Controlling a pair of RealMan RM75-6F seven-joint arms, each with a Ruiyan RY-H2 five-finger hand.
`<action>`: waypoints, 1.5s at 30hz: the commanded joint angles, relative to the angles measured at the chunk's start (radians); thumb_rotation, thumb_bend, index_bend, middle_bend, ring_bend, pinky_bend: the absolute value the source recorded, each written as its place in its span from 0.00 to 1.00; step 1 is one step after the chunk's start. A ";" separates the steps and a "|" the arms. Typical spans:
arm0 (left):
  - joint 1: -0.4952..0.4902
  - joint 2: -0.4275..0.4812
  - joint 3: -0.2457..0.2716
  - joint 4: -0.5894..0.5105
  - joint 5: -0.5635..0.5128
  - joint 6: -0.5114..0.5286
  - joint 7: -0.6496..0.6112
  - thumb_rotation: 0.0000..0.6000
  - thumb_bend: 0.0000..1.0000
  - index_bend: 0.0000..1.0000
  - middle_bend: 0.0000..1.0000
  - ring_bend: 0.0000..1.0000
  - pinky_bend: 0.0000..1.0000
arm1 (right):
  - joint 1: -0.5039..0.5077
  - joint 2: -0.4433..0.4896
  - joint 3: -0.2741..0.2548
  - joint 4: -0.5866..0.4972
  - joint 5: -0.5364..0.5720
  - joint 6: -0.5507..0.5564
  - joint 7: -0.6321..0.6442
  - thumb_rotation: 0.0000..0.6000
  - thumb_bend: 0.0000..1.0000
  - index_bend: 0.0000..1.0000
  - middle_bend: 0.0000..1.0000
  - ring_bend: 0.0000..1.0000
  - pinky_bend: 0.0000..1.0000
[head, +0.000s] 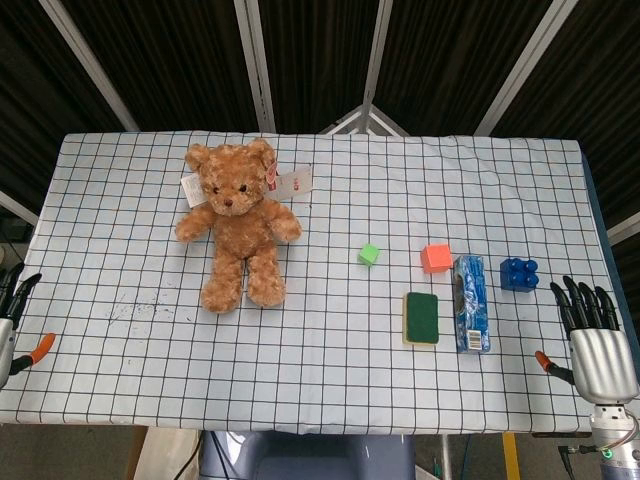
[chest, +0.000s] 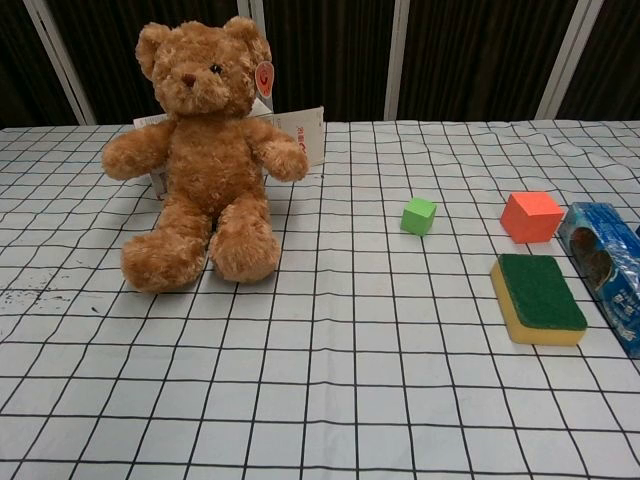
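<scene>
Right hand (head: 597, 345) hovering empty, fingers spread, just inside the desk's (head: 330, 380) right edge | left hand (head: 12, 315) likewise at left edge | nearest: blue brick (head: 518, 273), lying near right edge | judged light, rigid, slippery; gripping its flat sides advised.

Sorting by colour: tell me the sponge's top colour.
Dark green on the sponge, over a yellow base; chest view.

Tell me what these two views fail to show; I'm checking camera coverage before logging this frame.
- Left hand: head view, cut off by the left edge; absent from chest view.
- Blue brick: outside the chest view.
- Blue packet: chest view, cropped at the right edge.
- Teddy bear's paper tags: print too small.
</scene>
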 joint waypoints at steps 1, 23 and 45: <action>0.000 0.001 -0.001 0.001 -0.001 0.000 0.001 1.00 0.35 0.13 0.00 0.00 0.00 | 0.001 0.002 -0.001 -0.004 0.007 -0.009 -0.001 1.00 0.10 0.00 0.00 0.00 0.00; -0.010 0.003 0.007 -0.022 -0.019 -0.051 -0.054 1.00 0.35 0.13 0.01 0.00 0.00 | 0.000 0.018 -0.002 -0.008 0.016 -0.020 0.025 1.00 0.10 0.00 0.00 0.00 0.00; -0.287 -0.200 -0.168 0.079 -0.328 -0.591 -0.896 1.00 0.28 0.19 0.09 0.00 0.00 | 0.026 0.018 -0.001 -0.004 0.048 -0.087 0.040 1.00 0.10 0.00 0.00 0.00 0.00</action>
